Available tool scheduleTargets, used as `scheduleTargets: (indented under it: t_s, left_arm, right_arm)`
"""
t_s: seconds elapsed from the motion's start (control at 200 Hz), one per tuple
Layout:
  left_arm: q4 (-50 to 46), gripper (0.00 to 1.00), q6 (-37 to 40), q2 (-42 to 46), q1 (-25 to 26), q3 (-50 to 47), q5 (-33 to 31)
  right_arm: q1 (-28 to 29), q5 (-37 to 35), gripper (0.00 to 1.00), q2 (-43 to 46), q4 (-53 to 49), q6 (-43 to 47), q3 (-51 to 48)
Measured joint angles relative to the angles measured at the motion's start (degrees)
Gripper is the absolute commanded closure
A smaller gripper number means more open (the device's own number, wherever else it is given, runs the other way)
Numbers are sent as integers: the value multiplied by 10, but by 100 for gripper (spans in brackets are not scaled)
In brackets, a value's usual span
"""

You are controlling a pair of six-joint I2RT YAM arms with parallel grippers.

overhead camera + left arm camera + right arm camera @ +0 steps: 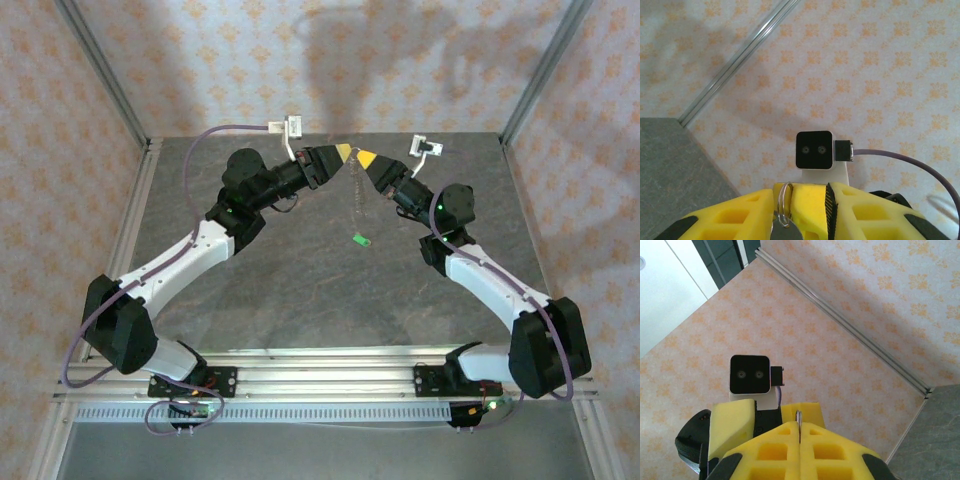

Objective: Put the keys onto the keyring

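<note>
The right hand [800, 426] has its yellow honeycomb-moulded fingers [837, 452] pressed together, pinching a thin pale wire keyring [798, 415] whose tip pokes out between them. Just beyond, to the left, a black square camera [750, 374] faces back. A grey stone counter [940, 435] shows at the right.

The keyring [784, 199] is thin, glossy, silvery metal wire, the right tool [800, 435] matt yellow plastic with moulded hollows, the tabletop [300, 290] a matt grey stone-patterned surface, the frame rails [300, 365] smooth pale metal.
</note>
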State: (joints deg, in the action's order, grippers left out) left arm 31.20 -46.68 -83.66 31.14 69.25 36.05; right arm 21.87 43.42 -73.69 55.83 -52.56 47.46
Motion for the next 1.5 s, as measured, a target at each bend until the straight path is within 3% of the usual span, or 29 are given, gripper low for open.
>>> scheduleTargets:
  t_s: [0.841, 1.051, 1.236, 1.291, 1.376, 1.501]
  left_arm:
    - [4, 70, 0, -21, 11, 0, -2]
    - [4, 82, 2, -22, 11, 1, -3]
    - [9, 100, 1, -28, 11, 5, -4]
    - [9, 100, 2, -29, 11, 6, -4]
    - [3, 100, 8, -29, 11, 10, -3]
    - [-39, 100, 42, -29, 10, 21, 1]
  right_arm:
    - [0, 2, 100, -2, 6, -4, 0]
    - [0, 5, 100, -2, 6, -4, 0]
    - [0, 5, 100, -4, 5, -4, 0]
    - [0, 4, 100, -5, 5, -4, 0]
    - [0, 1, 70, -3, -4, 0, 0]
    - [-9, 5, 58, 18, -44, 21, 0]
